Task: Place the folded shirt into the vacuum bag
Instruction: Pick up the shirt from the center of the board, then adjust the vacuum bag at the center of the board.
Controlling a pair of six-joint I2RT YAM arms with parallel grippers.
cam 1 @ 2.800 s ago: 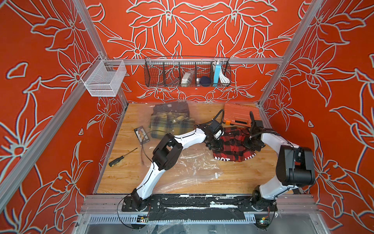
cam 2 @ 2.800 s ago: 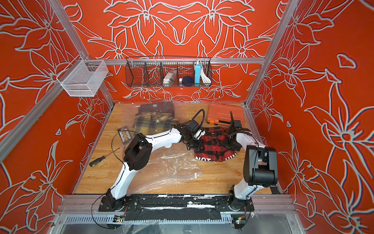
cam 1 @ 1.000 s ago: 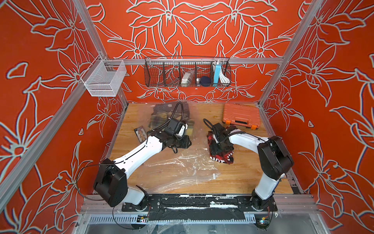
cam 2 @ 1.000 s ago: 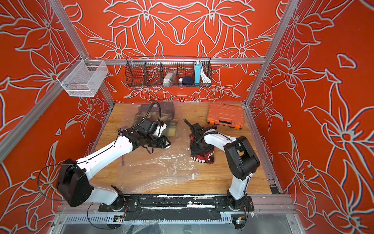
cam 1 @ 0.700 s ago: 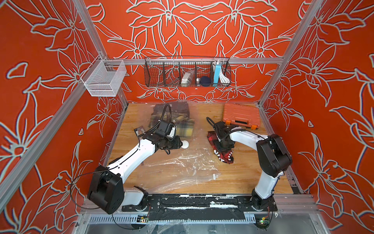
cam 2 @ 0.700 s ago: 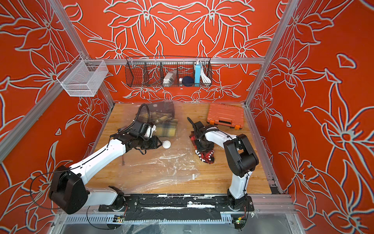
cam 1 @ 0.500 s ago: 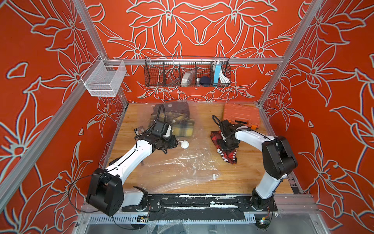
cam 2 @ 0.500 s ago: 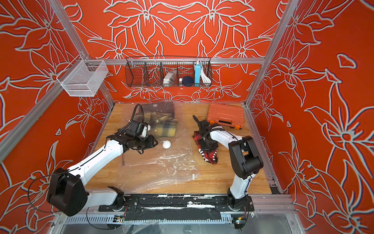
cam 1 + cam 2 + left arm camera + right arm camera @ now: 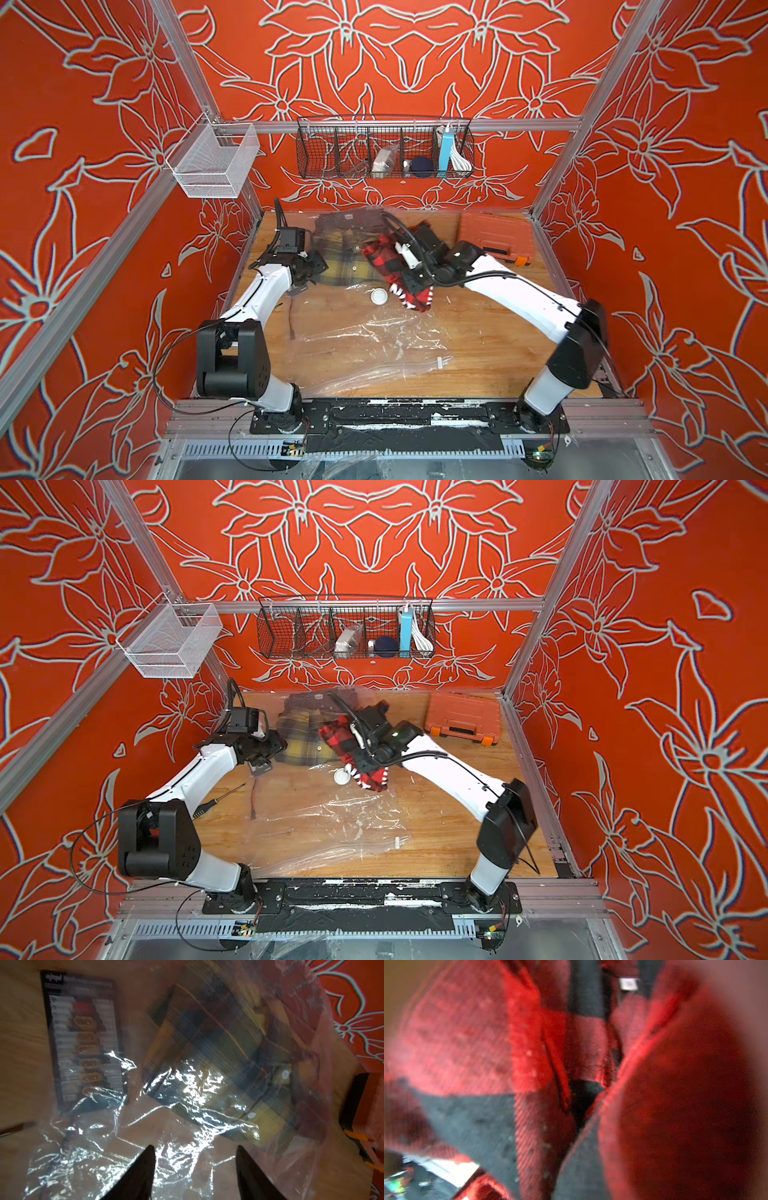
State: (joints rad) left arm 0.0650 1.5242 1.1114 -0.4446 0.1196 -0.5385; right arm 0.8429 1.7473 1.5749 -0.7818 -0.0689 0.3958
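Observation:
The folded shirt point(image 9: 384, 255) point(image 9: 338, 737), red and black plaid, hangs bunched from my right gripper point(image 9: 411, 272) point(image 9: 365, 750), which is shut on it above the bag's far half. Its cloth point(image 9: 529, 1064) fills the right wrist view and hides the fingers. The vacuum bag point(image 9: 365, 345) point(image 9: 328, 825) lies flat and crinkled on the wooden table, its white valve disc point(image 9: 379, 296) point(image 9: 341, 777) just left of the hanging shirt. A yellow-green plaid shirt point(image 9: 338, 262) point(image 9: 218, 1047) lies inside it. My left gripper point(image 9: 311, 270) point(image 9: 194, 1148) stands open over the bag's left edge, holding nothing.
An orange tool case point(image 9: 494, 239) point(image 9: 463, 719) sits at the back right. A screwdriver point(image 9: 218, 800) and a printed card point(image 9: 83, 1039) lie at the left by the bag. A black wire basket point(image 9: 384, 149) and a white mesh basket point(image 9: 212, 160) hang on the walls.
My right gripper shut on the red shirt, lifted it off the table and carried it left over the bag. My left gripper drew back left and opened, uncovering the valve disc.

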